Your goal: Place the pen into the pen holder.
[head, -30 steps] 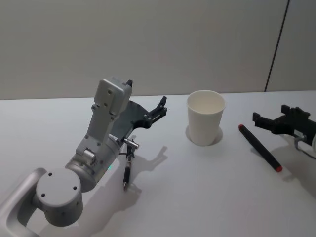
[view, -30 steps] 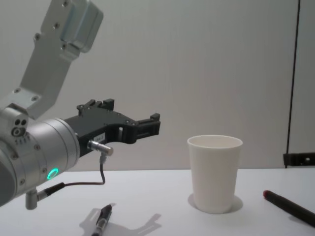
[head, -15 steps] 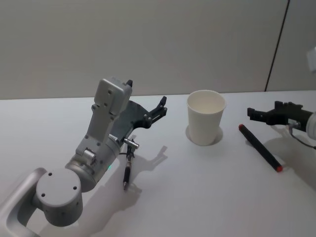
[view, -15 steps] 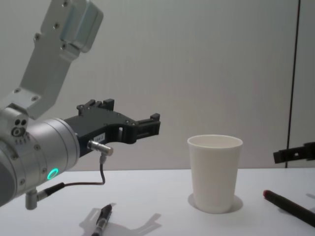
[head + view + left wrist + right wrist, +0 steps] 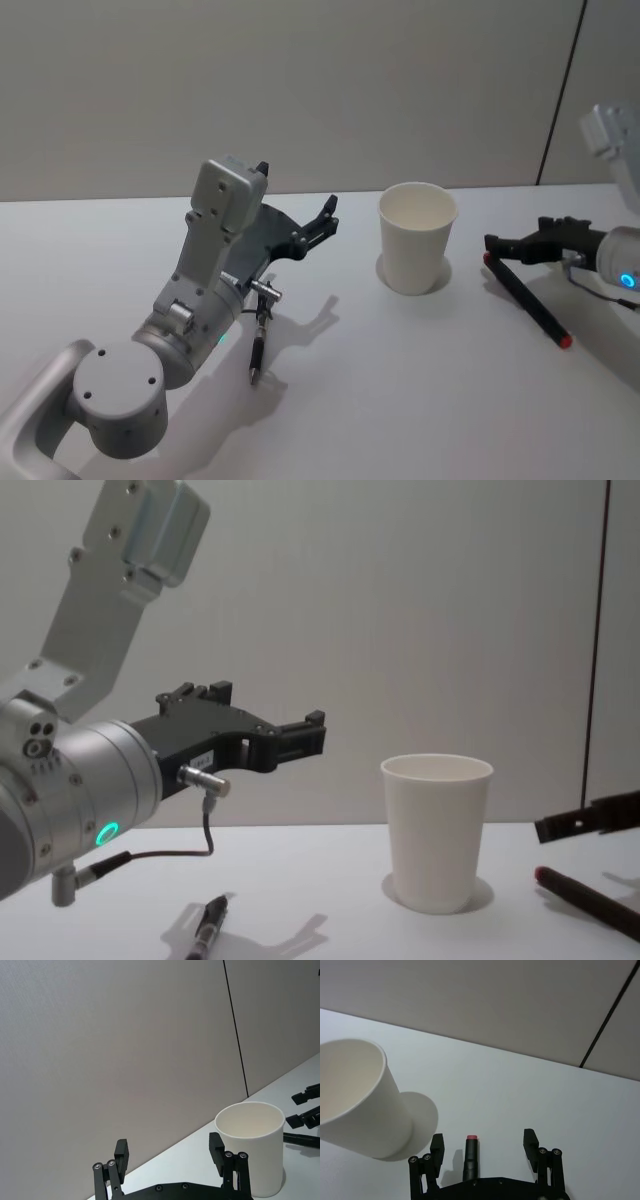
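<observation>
The right hand [image 5: 497,243] hangs low over the table [image 5: 400,400] with its fingers spread wide. In the right wrist view the two black fingertips [image 5: 437,1141] stand well apart on either side of the red-ended pen [image 5: 471,1156]. The pen's near red end sits between them and a little beyond. From the head view the hand seems to hover just above that end rather than touch it, though the gap is hard to judge. The pen [image 5: 526,299] lies flat on the table, running from under the fingers back toward the robot and out to its right, with a second red end at the far tip.

Near the hand, on the robot's left of it, the pen holder [image 5: 416,238] stands upright on the table, a plain white paper cup with a rolled rim. The chest view shows the hand [image 5: 548,828] lower than that rim, and the pen [image 5: 590,900] lies beneath it, apart from the cup [image 5: 437,830].

Farther off on that side, the left hand [image 5: 328,215] is held up in the air, clear of the table, its fingers also wide apart and pointed toward the cup. A black pen [image 5: 257,352] lies on the table under the left arm.

The table is smooth, matte white, with soft shadows beside the cup and the arms. Behind it rises a plain grey panelled wall [image 5: 300,90], broken by one dark vertical seam [image 5: 560,95] behind the right hand.
</observation>
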You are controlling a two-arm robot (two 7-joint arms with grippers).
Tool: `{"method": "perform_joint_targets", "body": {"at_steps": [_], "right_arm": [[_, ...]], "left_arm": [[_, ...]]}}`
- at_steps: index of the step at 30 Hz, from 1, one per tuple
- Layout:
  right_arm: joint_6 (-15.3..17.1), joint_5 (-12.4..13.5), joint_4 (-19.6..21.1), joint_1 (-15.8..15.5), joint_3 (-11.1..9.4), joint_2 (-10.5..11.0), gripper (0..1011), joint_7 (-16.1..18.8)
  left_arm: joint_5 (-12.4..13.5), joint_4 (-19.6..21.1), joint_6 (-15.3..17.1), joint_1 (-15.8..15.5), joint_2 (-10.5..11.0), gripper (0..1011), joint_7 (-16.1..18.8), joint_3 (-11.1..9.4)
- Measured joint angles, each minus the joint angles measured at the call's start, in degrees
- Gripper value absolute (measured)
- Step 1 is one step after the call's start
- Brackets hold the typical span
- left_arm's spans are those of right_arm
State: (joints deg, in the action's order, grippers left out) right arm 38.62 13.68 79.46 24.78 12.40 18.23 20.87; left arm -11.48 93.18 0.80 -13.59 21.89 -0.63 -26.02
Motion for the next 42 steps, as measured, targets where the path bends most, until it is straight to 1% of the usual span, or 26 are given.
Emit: {"method": "perform_joint_targets", "body": {"at_steps": [7, 16, 42], "right_arm": [[0.2, -1.9, -1.1, 0.4, 1.1, -0.4, 1002, 0.8], [0.0, -2.9, -2.1, 0.4, 1.9, -0.7, 1002, 0.9], [-0.1, -2.9, -2.8, -0.4, 2.6, -0.9, 1001, 0.2]], "left_arm": [[0.0, 0.0, 0.0, 0.0, 0.0, 1001, 0.0, 0.0], [0.0, 0.0, 0.0, 0.0, 0.0, 1001, 0.0, 0.0], [0.0, 0.0, 0.0, 0.0, 0.0, 1001, 0.0, 0.0]]}}
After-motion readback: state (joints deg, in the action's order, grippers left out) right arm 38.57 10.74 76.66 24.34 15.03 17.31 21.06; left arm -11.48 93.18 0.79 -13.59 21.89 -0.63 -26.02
